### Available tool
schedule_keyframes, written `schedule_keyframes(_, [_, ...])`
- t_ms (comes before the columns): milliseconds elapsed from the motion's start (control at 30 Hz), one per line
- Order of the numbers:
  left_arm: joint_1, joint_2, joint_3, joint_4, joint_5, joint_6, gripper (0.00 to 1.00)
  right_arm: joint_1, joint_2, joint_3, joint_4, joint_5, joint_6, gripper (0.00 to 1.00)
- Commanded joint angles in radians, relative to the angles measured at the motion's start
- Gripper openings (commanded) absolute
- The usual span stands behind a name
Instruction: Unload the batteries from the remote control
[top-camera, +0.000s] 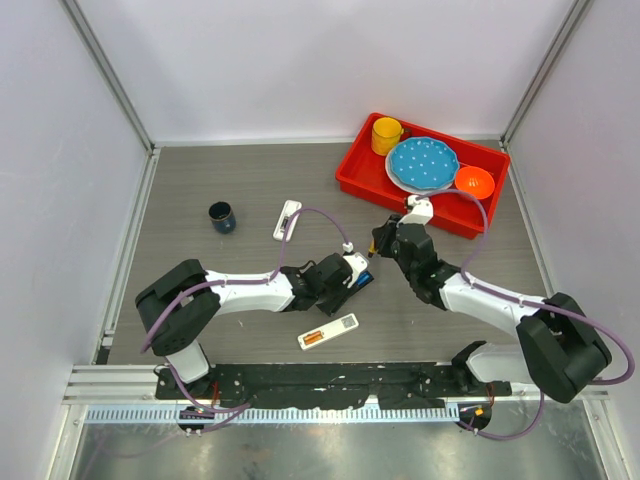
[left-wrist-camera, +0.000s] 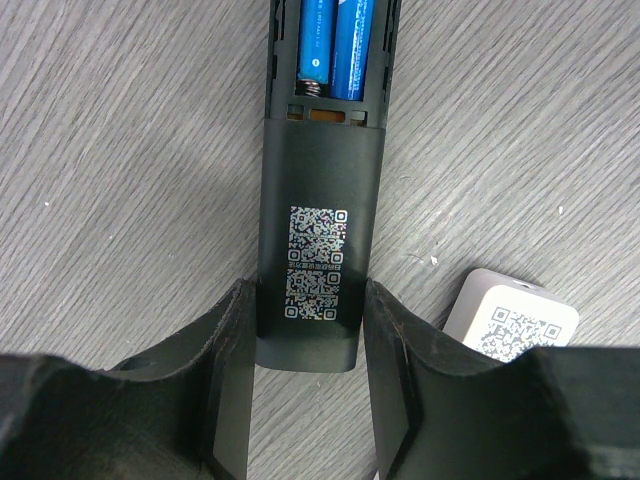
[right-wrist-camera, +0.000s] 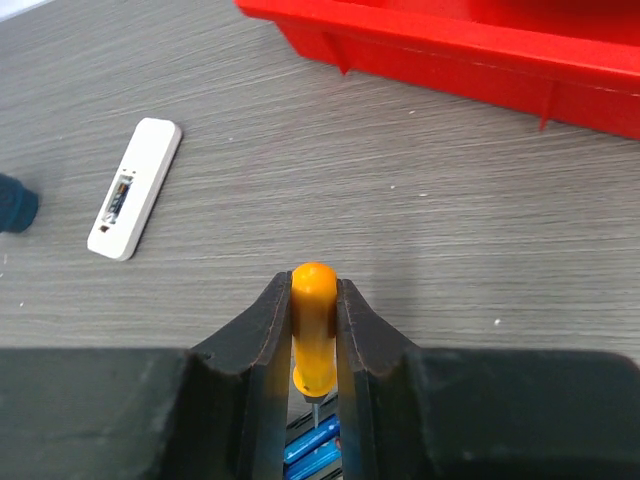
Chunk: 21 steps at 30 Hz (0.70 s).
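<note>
On the grey tabletop (top-camera: 220, 290), at the far right, a red tray (top-camera: 352, 182). At the centre, the left hand (left-wrist-camera: 308, 298), closed snugly on the near end of a black remote (left-wrist-camera: 318, 170) lying back-up, cover off. Just beyond, the right hand (right-wrist-camera: 313, 292), clamped tight on an orange-handled screwdriver (right-wrist-camera: 312, 345), metal tip pointing down over the open bay. Seated side by side in that bay, two blue batteries (left-wrist-camera: 335, 45).
</note>
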Motion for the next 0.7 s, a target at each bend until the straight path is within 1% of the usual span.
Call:
schedule_keyframes(0, [-0.023, 0.075, -0.052, -0.074, 0.056, -0.022, 0.00, -0.031, -0.041, -0.001, -0.007, 0.047, -0.011, 0.01])
schedule_keyframes(200, [-0.023, 0.075, -0.052, -0.074, 0.056, -0.022, 0.00, -0.043, -0.048, -0.021, -0.018, 0.010, -0.008, 0.01])
schedule_keyframes(433, [-0.023, 0.079, -0.054, -0.074, 0.057, -0.022, 0.00, -0.042, -0.038, -0.032, -0.009, -0.072, 0.004, 0.01])
schedule_keyframes(667, [-0.023, 0.082, -0.051, -0.074, 0.057, -0.022, 0.00, -0.040, -0.041, -0.041, 0.003, -0.090, 0.008, 0.01])
